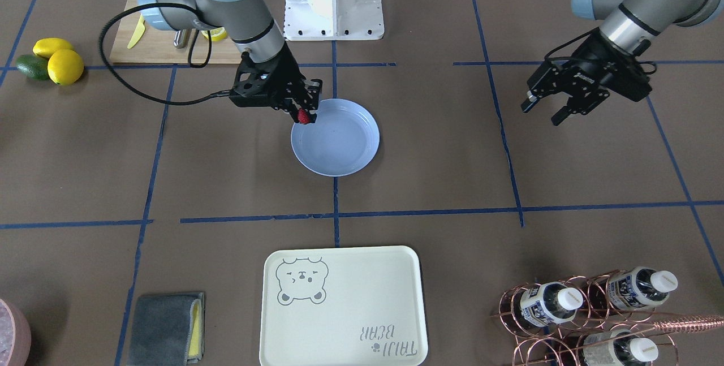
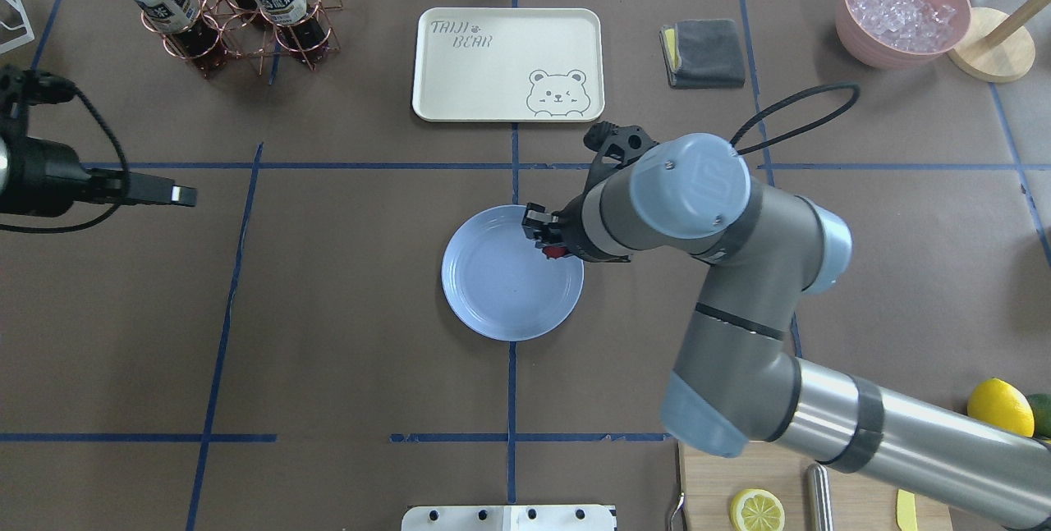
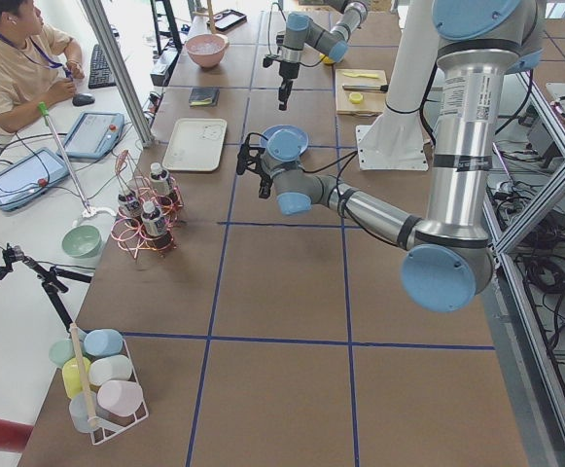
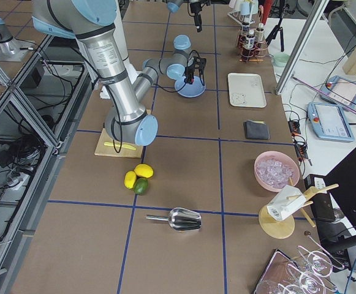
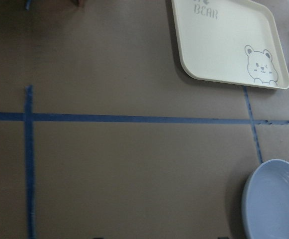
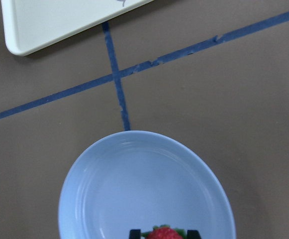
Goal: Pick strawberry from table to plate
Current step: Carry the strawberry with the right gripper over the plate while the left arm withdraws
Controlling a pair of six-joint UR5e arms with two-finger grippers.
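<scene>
A small red strawberry (image 1: 304, 116) sits between the fingers of my right gripper (image 1: 303, 114), which is shut on it just above the rim of the light-blue plate (image 1: 339, 148). From overhead the strawberry (image 2: 555, 251) hangs over the plate's (image 2: 501, 281) right edge. The right wrist view shows the strawberry (image 6: 163, 233) at the bottom edge, over the plate (image 6: 134, 189). My left gripper (image 1: 547, 108) hovers open and empty over the brown table (image 1: 441, 145), well away from the plate.
A cream bear tray (image 1: 342, 306), grey cloth (image 1: 165, 327) and copper bottle rack (image 1: 588, 312) line the operators' side. Lemons and an avocado (image 1: 54, 60) lie near a cutting board (image 1: 164, 43). A pink ice bowl (image 2: 901, 10) stands far right overhead.
</scene>
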